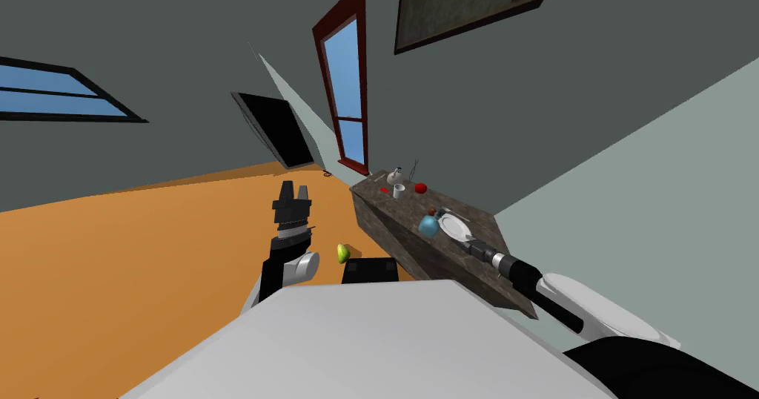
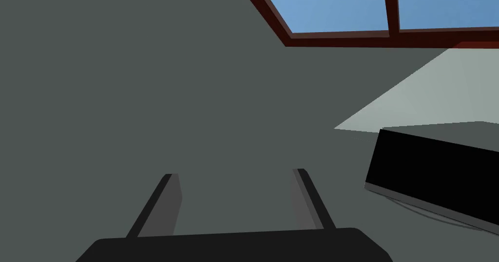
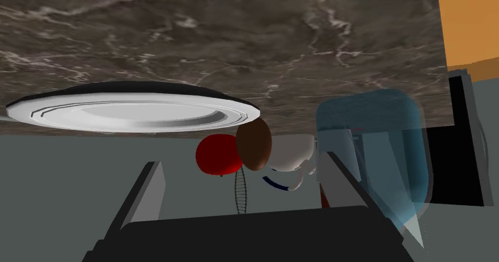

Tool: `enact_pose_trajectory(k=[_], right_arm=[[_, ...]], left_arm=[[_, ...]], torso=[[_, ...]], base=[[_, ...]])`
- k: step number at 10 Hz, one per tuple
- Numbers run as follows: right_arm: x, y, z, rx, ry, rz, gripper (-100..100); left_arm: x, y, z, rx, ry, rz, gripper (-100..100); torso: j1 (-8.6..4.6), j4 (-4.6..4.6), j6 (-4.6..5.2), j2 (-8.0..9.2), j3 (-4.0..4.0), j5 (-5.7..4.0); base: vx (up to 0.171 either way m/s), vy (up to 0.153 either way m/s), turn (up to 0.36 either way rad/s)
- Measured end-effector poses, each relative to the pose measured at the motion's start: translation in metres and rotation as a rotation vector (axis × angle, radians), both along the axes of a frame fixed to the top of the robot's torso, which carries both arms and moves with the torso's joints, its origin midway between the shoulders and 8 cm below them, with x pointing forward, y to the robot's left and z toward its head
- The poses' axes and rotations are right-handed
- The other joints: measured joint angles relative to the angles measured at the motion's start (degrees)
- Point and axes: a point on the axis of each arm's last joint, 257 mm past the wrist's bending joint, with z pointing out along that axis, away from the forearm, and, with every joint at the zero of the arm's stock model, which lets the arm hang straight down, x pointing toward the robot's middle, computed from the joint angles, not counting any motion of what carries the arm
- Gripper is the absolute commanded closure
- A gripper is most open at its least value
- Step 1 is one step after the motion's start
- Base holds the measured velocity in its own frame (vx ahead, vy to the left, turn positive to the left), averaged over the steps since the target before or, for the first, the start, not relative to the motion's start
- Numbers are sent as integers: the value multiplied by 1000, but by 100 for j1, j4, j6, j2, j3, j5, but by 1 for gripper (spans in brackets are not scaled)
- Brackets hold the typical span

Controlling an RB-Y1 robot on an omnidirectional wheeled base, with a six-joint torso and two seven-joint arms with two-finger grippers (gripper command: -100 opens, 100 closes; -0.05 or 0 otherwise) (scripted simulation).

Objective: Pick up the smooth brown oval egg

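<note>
The egg, brown and oval, lies on the dark marbled table, just right of centre in the head view, close by the rim of a white plate and near a see-through blue glass. The right gripper points at it low along the table. Its fingers are spread wide and empty, with the egg beyond their tips, so this looks like an approach for a side grasp. A red ball and a mug sit farther back. The left gripper, fingers also apart, is raised over the floor left of centre, probably parked clear.
</note>
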Motion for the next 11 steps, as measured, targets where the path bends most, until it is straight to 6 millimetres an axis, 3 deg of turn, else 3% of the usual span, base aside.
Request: enact_pose_trajectory(k=[4,6,11], right_arm=[[-18,-30,-4,-135,103,37,-100],[-31,-56,-12,-211,163,58,-100],[-56,-97,-9,-384,289,135,-100]], left_arm=[[0,0,0,0,0,0,0],[0,0,0,0,0,0,0],[0,0,0,0,0,0,0]], torso=[[-3,0,7,-2,-1,-1],[-3,-1,3,-7,-4,-1],[7,-5,6,-24,-14,1]], base=[[10,7,251],[29,5,327],[62,14,291]])
